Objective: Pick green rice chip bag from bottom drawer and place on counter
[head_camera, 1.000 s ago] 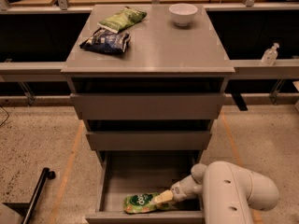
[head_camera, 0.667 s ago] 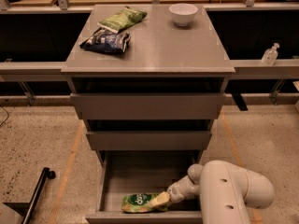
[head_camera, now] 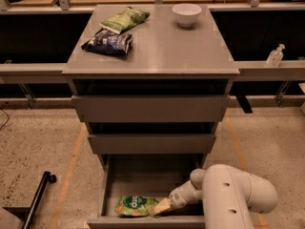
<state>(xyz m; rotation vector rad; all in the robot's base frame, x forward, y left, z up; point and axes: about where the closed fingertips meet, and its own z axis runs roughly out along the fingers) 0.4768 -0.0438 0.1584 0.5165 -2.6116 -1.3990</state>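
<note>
Grey three-drawer cabinet seen from above and in front, centre of frame. The bottom drawer (head_camera: 103, 194) is pulled open at the lower centre; the two upper drawers, top (head_camera: 150, 109) and middle (head_camera: 151, 143), sit slightly ajar. The green rice chip bag (head_camera: 135, 205) lies flat inside the bottom drawer near its front wall, left of centre, logo facing up. The robot's white arm (head_camera: 233, 199) enters from the lower right w/ the gripper (head_camera: 163, 206) down in the drawer, its pale tip touching the bag's right end; can't tell whether it is closed on the bag or just against it. On the counter (head_camera: 162, 51), upper part of frame: a paler green bag (head_camera: 125, 19) at back left, a dark blue bag (head_camera: 108, 42) just in front of it, overlapping, and a white bowl (head_camera: 187, 14) at back right. A clear pump bottle (head_camera: 275, 56) stands on a ledge at the right edge. Speckled floor around the cabinet.
</note>
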